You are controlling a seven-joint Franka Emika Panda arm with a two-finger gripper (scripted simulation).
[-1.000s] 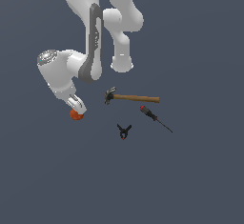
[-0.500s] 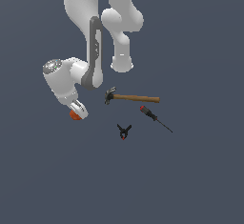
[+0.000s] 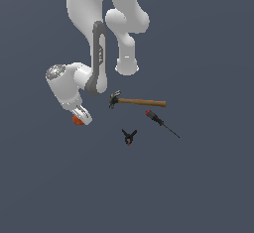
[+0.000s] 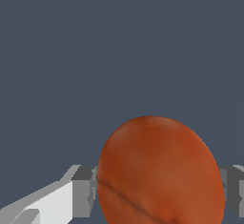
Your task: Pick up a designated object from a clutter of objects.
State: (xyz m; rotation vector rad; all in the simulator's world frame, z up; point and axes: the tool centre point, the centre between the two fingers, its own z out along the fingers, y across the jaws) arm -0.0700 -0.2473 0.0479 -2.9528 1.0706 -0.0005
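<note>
The orange-red ball (image 4: pixel 161 170) is seen on the floor between the 2 fingers (image 4: pixel 85 189) of the gripper (image 3: pixel 79 118), closed against it or nearly; lifting remains. The hammer (image 3: pixel 136 101) lies apart.

The exterior view looks down from well above, arm at upper left of the frame. The wrist view sits very close behind the orange-red ball (image 4: pixel 161 173), which both views share (image 3: pixel 77 120).

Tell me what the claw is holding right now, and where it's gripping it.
The claw has the orange-red ball between its fingers, across the ball's opposite sides. Whether they press it firmly cannot be told.
</note>
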